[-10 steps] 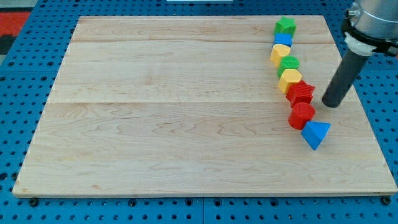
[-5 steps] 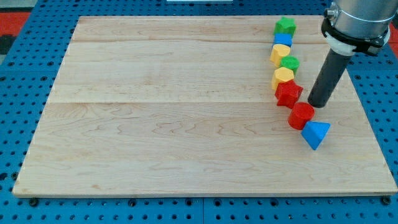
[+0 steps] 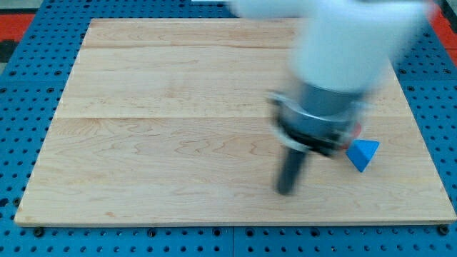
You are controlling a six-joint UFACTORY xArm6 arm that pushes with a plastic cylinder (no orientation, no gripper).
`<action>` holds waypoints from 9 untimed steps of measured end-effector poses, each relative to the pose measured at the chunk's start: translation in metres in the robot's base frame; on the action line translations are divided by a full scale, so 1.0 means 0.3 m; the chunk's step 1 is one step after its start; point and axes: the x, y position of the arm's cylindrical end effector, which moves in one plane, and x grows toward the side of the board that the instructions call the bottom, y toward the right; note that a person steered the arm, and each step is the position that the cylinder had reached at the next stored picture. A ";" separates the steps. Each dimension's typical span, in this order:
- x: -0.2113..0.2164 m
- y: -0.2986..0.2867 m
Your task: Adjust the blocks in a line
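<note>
My tip [image 3: 286,190] is blurred by motion and rests on the wooden board [image 3: 164,128] near the view's bottom, left of the blue triangle block [image 3: 363,153]. The arm's blurred body covers the board's upper right, hiding the line of green, blue, yellow and red blocks. Only a sliver of red [image 3: 355,131] shows at the arm's right edge, just above the blue triangle. The tip touches no block.
The board lies on a blue pegboard [image 3: 28,107] that surrounds it on all sides. A red patch [image 3: 14,28] shows at the view's top left corner.
The arm has swept fast from the right of the block line to the view's lower middle, now covering the line. The blue triangle has not moved.
</note>
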 end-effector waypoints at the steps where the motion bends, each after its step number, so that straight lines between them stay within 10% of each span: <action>1: -0.361 -0.059; 6: -0.559 0.313; 9: -1.191 0.182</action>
